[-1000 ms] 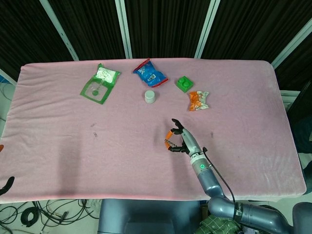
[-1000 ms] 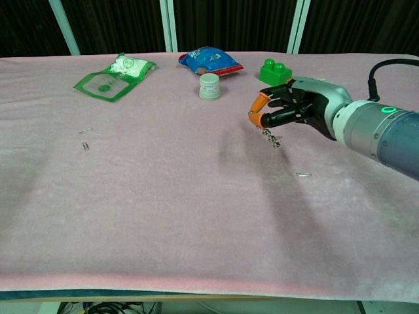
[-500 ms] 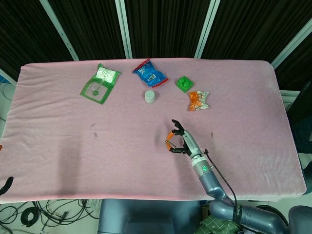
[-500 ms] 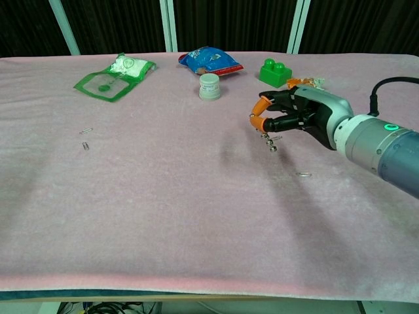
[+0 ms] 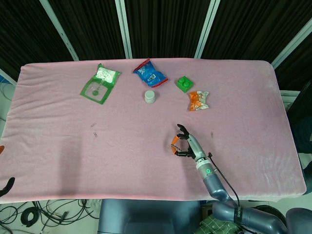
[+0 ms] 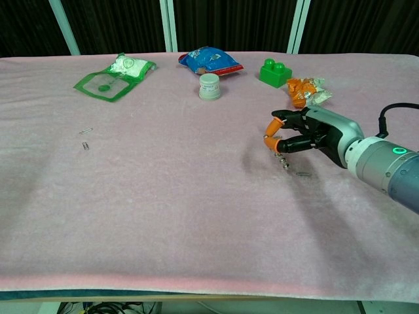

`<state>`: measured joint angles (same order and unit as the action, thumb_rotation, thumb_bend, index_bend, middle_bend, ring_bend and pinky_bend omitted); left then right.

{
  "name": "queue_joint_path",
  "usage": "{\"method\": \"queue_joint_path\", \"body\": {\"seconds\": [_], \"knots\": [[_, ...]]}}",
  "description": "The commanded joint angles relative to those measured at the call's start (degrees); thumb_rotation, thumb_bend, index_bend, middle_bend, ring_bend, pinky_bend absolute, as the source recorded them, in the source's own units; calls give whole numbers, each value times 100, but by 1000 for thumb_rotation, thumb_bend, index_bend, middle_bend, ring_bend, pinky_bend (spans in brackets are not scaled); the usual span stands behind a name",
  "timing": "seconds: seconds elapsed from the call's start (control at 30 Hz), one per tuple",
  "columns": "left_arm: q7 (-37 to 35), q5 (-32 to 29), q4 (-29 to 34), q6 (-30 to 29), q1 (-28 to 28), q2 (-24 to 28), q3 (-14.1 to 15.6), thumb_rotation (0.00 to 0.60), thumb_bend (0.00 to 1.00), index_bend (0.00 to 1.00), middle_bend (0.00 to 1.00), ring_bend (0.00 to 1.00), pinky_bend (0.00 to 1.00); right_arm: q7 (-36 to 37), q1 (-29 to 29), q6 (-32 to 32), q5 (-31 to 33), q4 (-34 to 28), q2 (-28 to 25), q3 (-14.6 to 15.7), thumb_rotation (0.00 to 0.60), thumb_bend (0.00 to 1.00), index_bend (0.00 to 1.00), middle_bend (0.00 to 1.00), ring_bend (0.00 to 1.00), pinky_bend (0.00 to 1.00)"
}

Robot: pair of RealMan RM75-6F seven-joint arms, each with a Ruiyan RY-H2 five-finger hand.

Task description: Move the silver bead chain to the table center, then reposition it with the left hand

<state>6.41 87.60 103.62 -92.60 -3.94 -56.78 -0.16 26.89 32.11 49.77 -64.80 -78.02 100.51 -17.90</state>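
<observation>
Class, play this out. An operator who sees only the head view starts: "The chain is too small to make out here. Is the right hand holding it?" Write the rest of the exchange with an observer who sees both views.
Observer: Yes. The chest view shows the chain hanging from the right hand's fingertips.
Operator: Is anything lying near it?
Observer: A small metal clip lies on the cloth, just right of the chain's lower end.
Operator: What does the green block look like?
Observer: The block has two studs on top.

Pink table cloth (image 6: 163,216). Silver bead chain (image 6: 282,159), black right hand (image 6: 302,133) with orange fingertips (image 6: 276,121). Green brick (image 6: 275,72), blue packet (image 6: 209,61).
</observation>
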Motion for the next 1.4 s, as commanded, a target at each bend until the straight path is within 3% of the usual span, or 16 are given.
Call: {"method": "queue_joint_path", "body": {"seconds": [0.03, 0.83, 1.13, 1.4], "knots": [[-3, 8, -2, -7, -2, 0, 0, 600, 291, 103, 51, 0, 0, 6, 12, -31, -51, 78, -15, 42, 600, 357, 630, 0, 28, 187], [76, 104, 6, -25, -11, -29, 32, 600, 291, 107, 51, 0, 0, 478, -36, -60, -486, 154, -310, 192, 600, 357, 630, 0, 25, 185], [2, 59, -34, -52, -19, -22, -3, 600, 291, 107, 51, 0, 0, 89, 426, -301, 62, -104, -535, -434, 600, 357, 630, 0, 25, 185], [6, -4, -31, -32, -9, -19, -31, 600, 291, 107, 51, 0, 0, -106, 886, -573, 899, 481, -209, -861, 600, 357, 640, 0, 25, 179]]}}
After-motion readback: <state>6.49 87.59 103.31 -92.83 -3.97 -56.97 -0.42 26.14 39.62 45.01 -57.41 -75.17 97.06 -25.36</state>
